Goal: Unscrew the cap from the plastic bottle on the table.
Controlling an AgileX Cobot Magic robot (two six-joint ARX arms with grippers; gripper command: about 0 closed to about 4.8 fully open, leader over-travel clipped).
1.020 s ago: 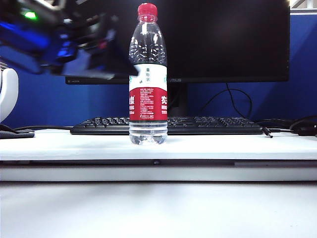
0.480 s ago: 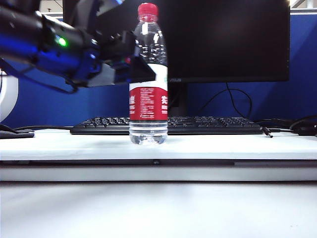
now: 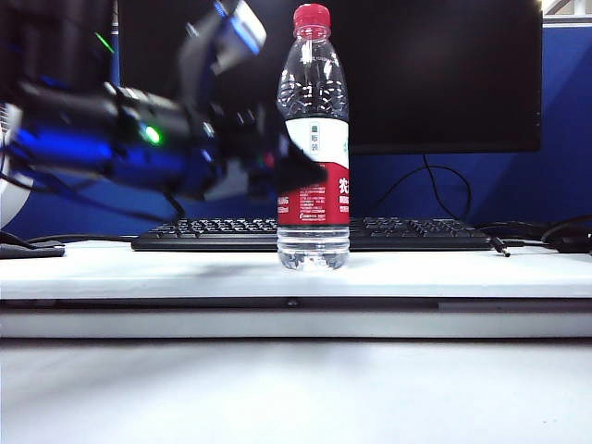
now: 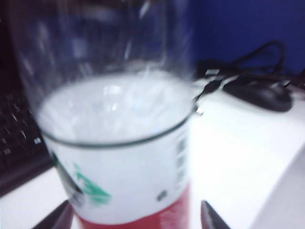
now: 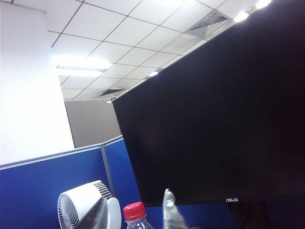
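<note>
The big white table runs wide across the room, with a black screen far behind and a keyboard on the raised step. The left arm has swung in low from the left and now reaches the plastic bottle at its label. The bottle stands a bit more to the right than it did a moment ago, so the arm seems to have nudged it along. It is still upright on the step, just in front of the keyboard. The left gripper is spread wide, one finger on each side of the label, but I cannot tell if it is squeezing yet. I think it needs to clamp on so the bottle stays put. The right gripper waits up high, fingers partly apart, holding nothing. The small red cap is still screwed on top
</note>
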